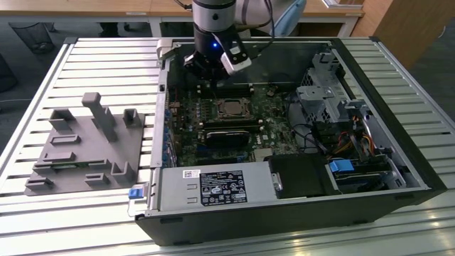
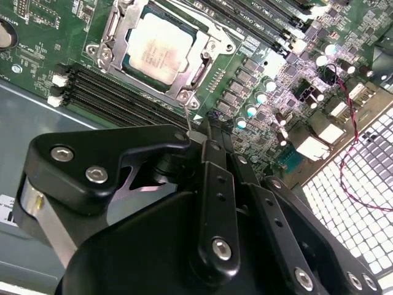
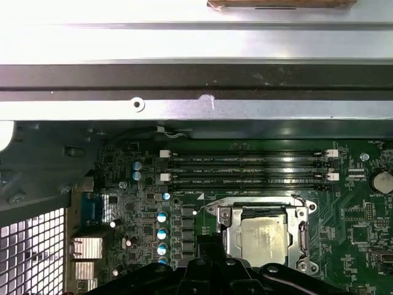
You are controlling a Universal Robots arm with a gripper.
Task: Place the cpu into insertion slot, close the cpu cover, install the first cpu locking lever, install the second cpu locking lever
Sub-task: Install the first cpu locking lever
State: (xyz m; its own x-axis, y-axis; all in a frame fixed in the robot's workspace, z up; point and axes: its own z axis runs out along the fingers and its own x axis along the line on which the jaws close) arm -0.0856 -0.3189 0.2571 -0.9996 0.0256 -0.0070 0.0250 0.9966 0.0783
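Now the gripper [image 2: 206, 142] clenched on the thin locking lever [image 2: 187, 117] by the cpu cover [image 2: 206, 61]; any slip, I reckon it springs back

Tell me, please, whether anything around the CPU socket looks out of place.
The cpu sits square under the closed cpu cover, but in the second wrist view one thin wire locking lever stands up from the cover's corner instead of lying latched beside it.

In the exterior view my desk [image 1: 92, 58] is pale ribbed metal, glaring with light along the frame's lower edge. Wooden tables [image 1: 78, 6] line the top. A mesh wastebasket [image 1: 32, 32] stands upper left, a wooden panel [image 1: 401, 24] upper right, above grey floor [image 1: 435, 61].
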